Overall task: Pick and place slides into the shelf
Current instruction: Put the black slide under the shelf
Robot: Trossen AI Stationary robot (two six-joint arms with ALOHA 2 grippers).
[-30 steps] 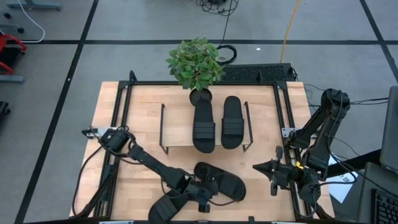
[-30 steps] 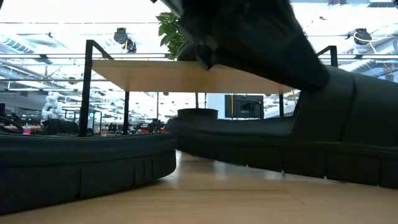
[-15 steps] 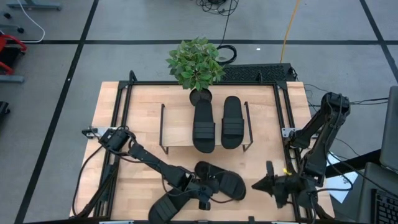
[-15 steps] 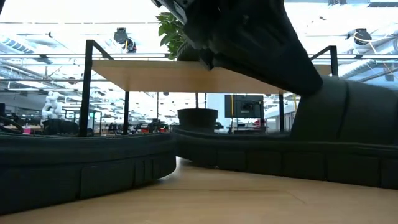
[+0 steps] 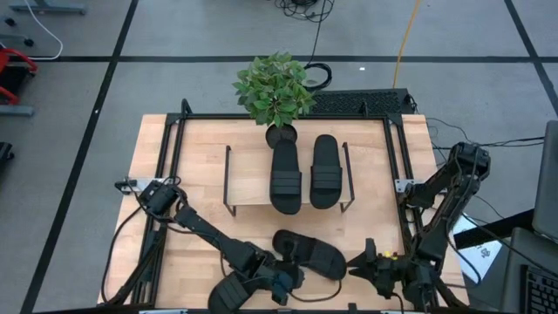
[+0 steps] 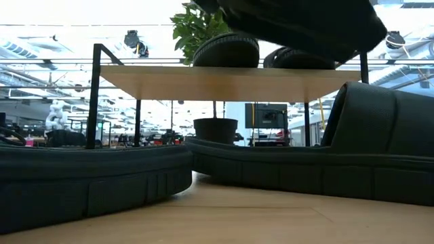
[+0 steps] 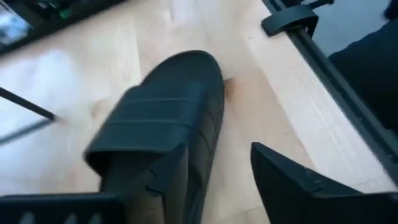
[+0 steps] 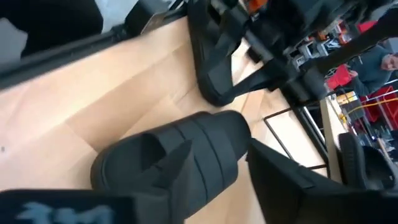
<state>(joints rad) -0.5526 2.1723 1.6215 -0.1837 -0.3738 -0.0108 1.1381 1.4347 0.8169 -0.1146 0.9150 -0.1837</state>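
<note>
Two black slides (image 5: 286,179) (image 5: 324,172) lie side by side on the wooden shelf (image 5: 248,179). Two more rest sole-down on the table in front of it: one (image 5: 309,255) in the middle, one (image 5: 228,294) at the near edge. My left gripper (image 5: 283,277) stands open at the middle slide's left end, and that slide (image 7: 161,118) fills its wrist view. My right gripper (image 5: 364,260) stands open at the same slide's right end (image 8: 186,152). My left gripper has one finger (image 7: 165,186) in front of the slide's strap end and the other (image 7: 292,180) out over bare table; I cannot tell whether it touches. My right gripper has one finger (image 8: 177,168) over the slide's strap and the other (image 8: 292,180) beside it; touching or not, I cannot tell.
A potted plant (image 5: 275,92) stands behind the shelf. A black metal frame (image 5: 397,174) runs around the tabletop, and its near rail (image 7: 336,81) is close to the slide. Bare wood lies left of the shelf (image 5: 187,166). A person (image 8: 385,62) shows in the room beyond.
My right gripper has sunk and gone toward the table's near edge, rolling as it went, and now stands at the middle slide's right end. My left gripper has risen a little above that slide, so the low view now shows the slides on the shelf.
</note>
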